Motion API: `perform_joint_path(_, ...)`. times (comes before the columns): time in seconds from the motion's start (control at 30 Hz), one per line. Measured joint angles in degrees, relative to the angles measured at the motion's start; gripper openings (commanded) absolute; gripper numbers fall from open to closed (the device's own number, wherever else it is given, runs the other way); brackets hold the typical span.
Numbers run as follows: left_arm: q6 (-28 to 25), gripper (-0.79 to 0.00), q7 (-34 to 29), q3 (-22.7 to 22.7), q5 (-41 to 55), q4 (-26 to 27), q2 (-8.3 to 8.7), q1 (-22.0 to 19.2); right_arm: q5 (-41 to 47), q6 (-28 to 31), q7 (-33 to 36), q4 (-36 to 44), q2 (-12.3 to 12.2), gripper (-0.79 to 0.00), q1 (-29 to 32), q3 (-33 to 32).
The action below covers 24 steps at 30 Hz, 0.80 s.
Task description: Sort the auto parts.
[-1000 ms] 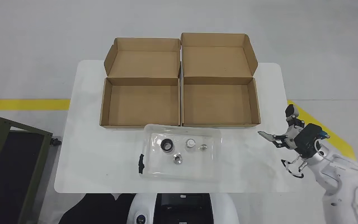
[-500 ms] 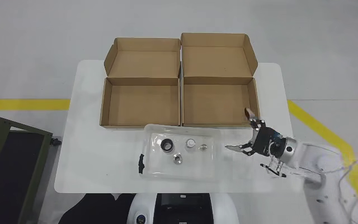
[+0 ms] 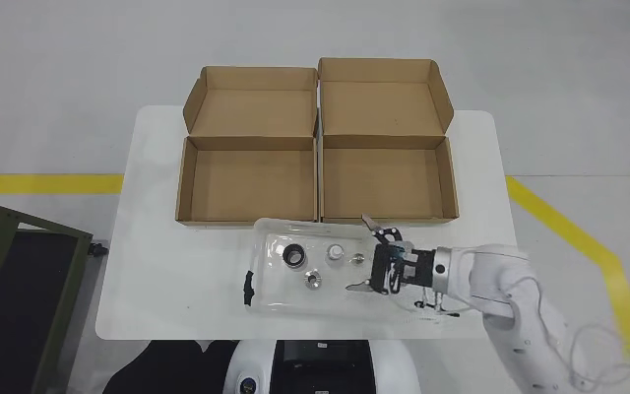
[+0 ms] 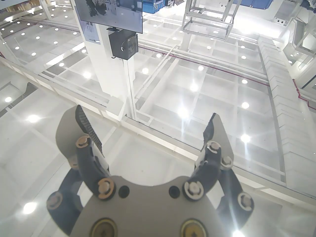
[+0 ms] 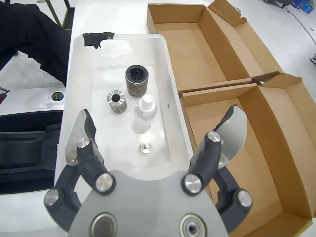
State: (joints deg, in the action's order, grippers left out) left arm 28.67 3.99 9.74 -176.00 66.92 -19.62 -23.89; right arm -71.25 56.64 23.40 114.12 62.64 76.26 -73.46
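From above, the right hand, spread, hovers over the 3 o'clock end of the clear tray on the counter, two open boxes at its 12 o'clock. The left wrist view shows the left hand spread wide. The right wrist view finds a bearing, bushing, white cap and nut inside the tray.

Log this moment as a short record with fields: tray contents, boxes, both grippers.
tray: clear tray, four parts inside
parts: dark bearing sleeve, steel cylinder with centre hole, white plastic piece, small metal fastener
boxes: left cardboard box and right cardboard box, side by side beyond the tray, lids open
right gripper: open, above the tray's end, holding nothing
left gripper: open, pointing at the ceiling
sorted: no part in either box
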Motion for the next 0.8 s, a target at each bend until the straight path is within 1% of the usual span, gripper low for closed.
perform_joint_path(0.23,0.0,0.000,0.0,0.0,0.0,0.0,0.00,0.0,0.1,-0.9,1.0,-3.3,0.5,0.000,-4.2,6.3)
perform_joint_path(0.53,0.0,0.000,0.0,0.0,0.0,0.0,0.00,0.0,-1.4,-2.1,0.2,-6.1,0.6,0.000,-6.5,9.0)
perform_joint_path(0.8,0.0,0.000,0.0,0.0,0.0,0.0,0.00,0.0,-4.2,-3.4,-1.2,-7.5,0.6,0.000,-7.2,11.1)
